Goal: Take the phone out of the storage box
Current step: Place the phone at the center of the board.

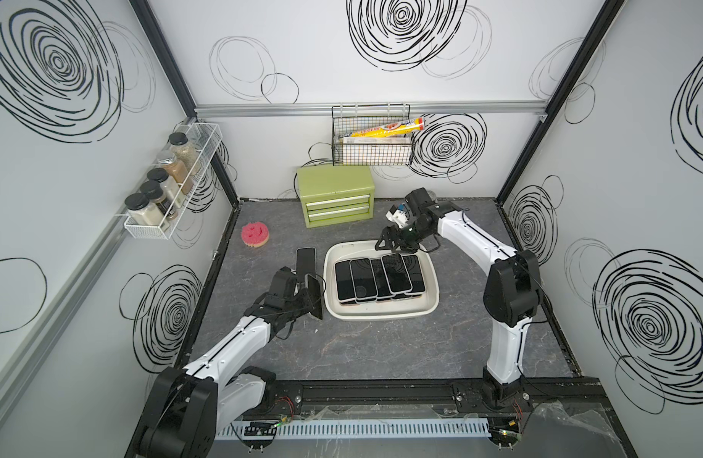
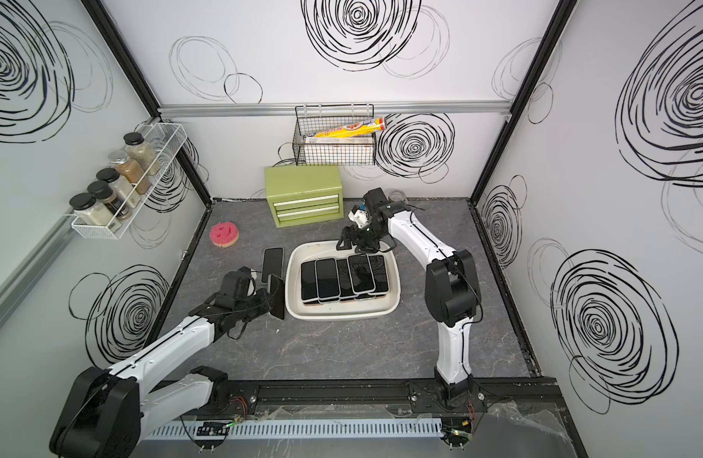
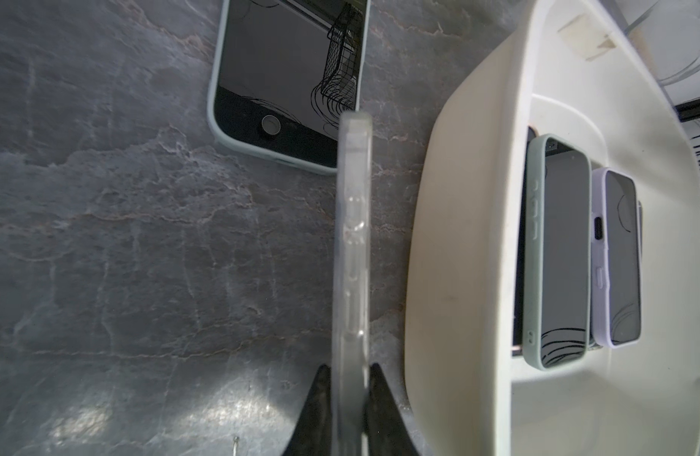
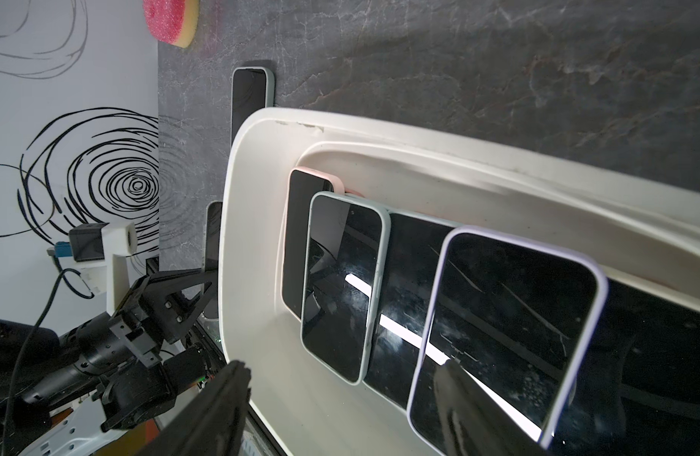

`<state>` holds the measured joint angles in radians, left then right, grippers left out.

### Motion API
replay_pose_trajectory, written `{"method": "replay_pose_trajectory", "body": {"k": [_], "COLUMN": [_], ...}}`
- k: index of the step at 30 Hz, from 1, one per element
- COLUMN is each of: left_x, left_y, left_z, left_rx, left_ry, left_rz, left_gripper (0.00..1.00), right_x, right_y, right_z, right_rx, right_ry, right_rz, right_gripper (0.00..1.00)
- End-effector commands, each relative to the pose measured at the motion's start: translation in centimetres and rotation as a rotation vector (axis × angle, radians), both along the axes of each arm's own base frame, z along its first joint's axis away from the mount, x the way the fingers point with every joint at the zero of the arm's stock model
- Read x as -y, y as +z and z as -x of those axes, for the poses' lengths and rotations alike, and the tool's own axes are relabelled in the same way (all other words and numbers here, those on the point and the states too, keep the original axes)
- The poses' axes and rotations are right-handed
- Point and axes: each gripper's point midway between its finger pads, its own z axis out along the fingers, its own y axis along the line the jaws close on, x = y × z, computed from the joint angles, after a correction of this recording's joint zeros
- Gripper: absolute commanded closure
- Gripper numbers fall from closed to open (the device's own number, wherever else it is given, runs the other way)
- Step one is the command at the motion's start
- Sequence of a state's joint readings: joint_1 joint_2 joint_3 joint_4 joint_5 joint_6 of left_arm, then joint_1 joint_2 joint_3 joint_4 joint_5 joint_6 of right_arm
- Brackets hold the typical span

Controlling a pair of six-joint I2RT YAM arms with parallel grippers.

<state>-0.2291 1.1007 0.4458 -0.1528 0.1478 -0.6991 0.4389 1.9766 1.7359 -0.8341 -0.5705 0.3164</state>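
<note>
Grey tabletop [image 3: 143,237]: left hand [image 3: 349,389] holds phone [image 3: 352,237] edge-up, apparently lengthwise beside storage box [image 3: 471,237].

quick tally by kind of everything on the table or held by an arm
phones: 7 showing, 5 in the storage box, 1 on the table, 1 between the jaws of the left gripper
storage box: 1
sponge: 1
green drawer chest: 1
glass jar: 1
total: 11

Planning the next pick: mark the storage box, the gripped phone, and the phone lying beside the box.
storage box [image 1: 381,314]: in a top view, near rim.
gripped phone [image 3: 354,256]: left wrist view, clear case edge.
phone beside the box [image 1: 305,259]: in a top view, screen.
</note>
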Motion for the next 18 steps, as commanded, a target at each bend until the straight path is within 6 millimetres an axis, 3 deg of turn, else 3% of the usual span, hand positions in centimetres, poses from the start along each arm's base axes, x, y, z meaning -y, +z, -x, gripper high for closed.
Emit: {"method": "replay_pose_trajectory", "body": {"k": [1,6,10,18], "left_x": [-2.9,-1.4,-0.5,-0.8], "left_y": [-4.0,-3.8,-4.3,-5.4], "left_z": [2.8,3.0,4.5,5.7], "left_rx": [-0.144,-0.118,-0.133,-0.181], "left_ry": [0.093,0.037,0.04,0.076], "left_rz": [-0.12,-0.054,-0.02,-0.025], "left_gripper": [1.0,1.0,1.0,1.0], "right_x": [0.0,0.1,0.1,0.0], "right_y": [1.4,0.9,0.9,0.8], "right_z": [0.6,0.9,0.9,1.3], "right_rx": [0.033,0.024,0.026,0.023], "right_ry": [0.019,0.017,0.015,0.022], "right_rz": [-0.021,-0.014,-0.023,-0.018], "right_gripper": [0.21,0.21,0.22,0.22]}}
